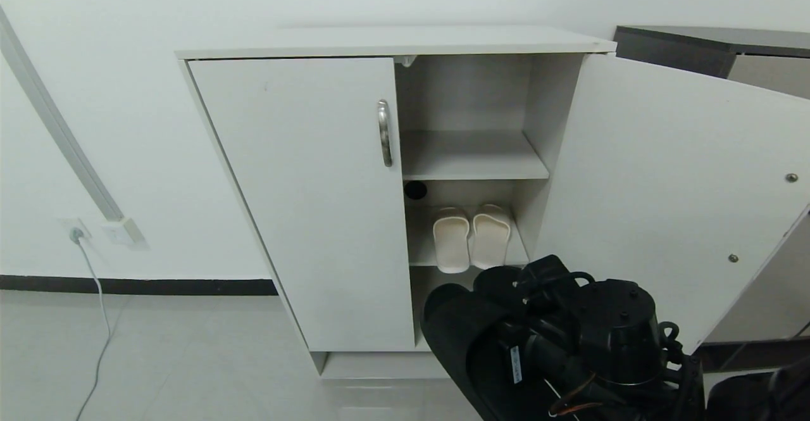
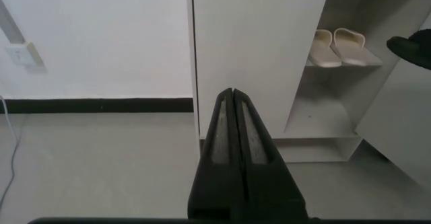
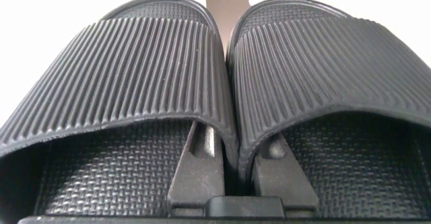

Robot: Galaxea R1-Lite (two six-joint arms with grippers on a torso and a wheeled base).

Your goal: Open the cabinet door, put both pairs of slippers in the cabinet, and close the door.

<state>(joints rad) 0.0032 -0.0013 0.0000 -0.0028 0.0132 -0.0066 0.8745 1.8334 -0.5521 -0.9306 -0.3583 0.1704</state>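
The right gripper (image 3: 232, 158) jaws pinch the black slippers (image 1: 457, 327), at five o'clock from the white slippers (image 1: 472, 237) on the cabinet shelf (image 1: 419, 245); the left gripper (image 2: 232, 95) jaws are pressed together.

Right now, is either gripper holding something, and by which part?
The right gripper holds the pair of black slippers, pinching their touching inner sides together under the straps. The left gripper is shut on nothing.
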